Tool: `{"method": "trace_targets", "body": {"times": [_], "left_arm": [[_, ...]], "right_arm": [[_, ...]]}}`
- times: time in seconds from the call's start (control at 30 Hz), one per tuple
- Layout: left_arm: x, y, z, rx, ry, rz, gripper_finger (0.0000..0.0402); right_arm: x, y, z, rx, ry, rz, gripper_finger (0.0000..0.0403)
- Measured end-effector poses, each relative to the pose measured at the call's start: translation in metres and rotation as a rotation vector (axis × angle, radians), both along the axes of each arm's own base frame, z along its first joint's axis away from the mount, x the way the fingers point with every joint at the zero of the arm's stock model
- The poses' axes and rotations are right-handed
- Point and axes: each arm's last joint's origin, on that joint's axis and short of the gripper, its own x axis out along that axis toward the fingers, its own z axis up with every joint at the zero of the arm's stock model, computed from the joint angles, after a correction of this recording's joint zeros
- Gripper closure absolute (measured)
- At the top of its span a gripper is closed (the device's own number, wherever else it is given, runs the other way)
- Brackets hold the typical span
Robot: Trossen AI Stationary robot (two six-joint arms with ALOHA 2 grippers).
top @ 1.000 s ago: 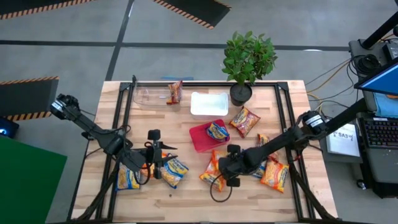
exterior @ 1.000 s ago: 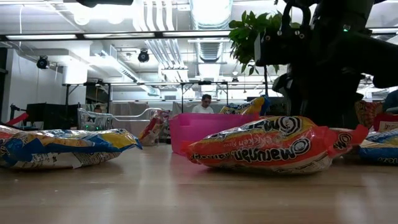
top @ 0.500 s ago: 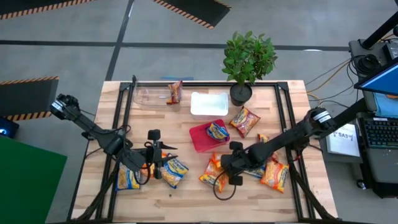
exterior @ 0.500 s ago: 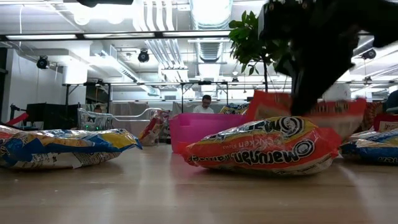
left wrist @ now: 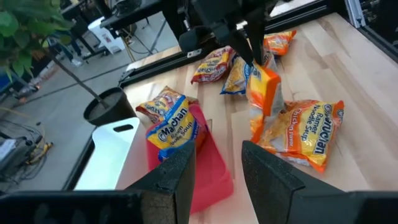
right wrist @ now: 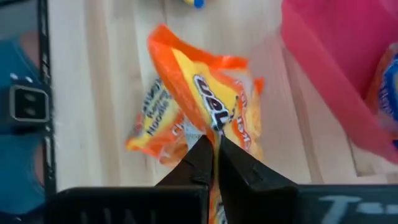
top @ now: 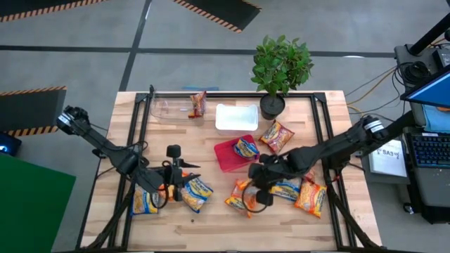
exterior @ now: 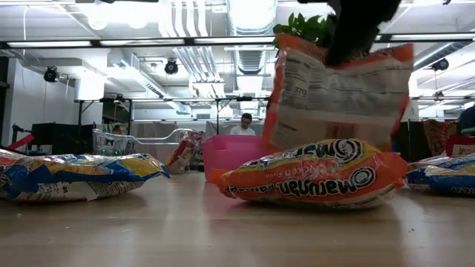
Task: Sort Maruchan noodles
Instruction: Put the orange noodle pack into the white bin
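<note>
Orange noodle packet (right wrist: 205,93) pinched at one edge by the right hand (right wrist: 213,158), fingers closed on it; it hangs clear of the worktop (top: 211,218) above a second orange packet (exterior: 312,174). Only the low view shows the lifted packet's printed back; there the right hand is cut off by the picture's top. High view: right hand (top: 257,191) sits just beside the red tray (top: 226,156), the lifted packet largely hidden under it. Left hand (top: 176,184) waits near blue-and-yellow packets (top: 197,191), fingers parted, holding nothing.
</note>
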Motion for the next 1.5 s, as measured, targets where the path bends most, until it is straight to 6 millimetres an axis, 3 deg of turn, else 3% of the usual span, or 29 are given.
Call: {"method": "trace_targets", "body": {"times": [0.4,0.53,0.77,0.9,1.07,1.3,1.5], "left_arm": [[-0.011,0.006,-0.002,0.066,0.009,-0.047,0.0303],[-0.016,0.01,-0.006,0.055,0.002,-0.047,0.0314],[-0.022,0.014,-0.009,0.021,-0.047,-0.046,0.0325],[-0.024,0.015,-0.008,0.009,-0.059,-0.044,0.0326],[-0.023,0.015,-0.008,-0.004,-0.059,-0.038,0.0326],[-0.023,0.016,-0.008,0.024,-0.059,-0.028,0.0326],[-0.024,0.016,-0.008,0.026,-0.06,-0.027,0.0326]], "right_arm": [[0.009,-0.017,0.052,0.069,-0.152,-0.049,0.0394],[0.009,-0.017,0.055,0.066,-0.162,-0.037,0.0394],[0.005,-0.015,0.041,0.081,-0.079,-0.08,0.0387],[0.004,-0.016,0.037,0.068,-0.05,-0.08,0.0346],[0.003,-0.012,0.037,0.029,-0.065,-0.026,0.026],[0.004,0.011,0.018,-0.088,-0.019,0.077,0.0148],[0.012,0.03,-0.011,-0.108,0.075,0.088,0.0118]]}}
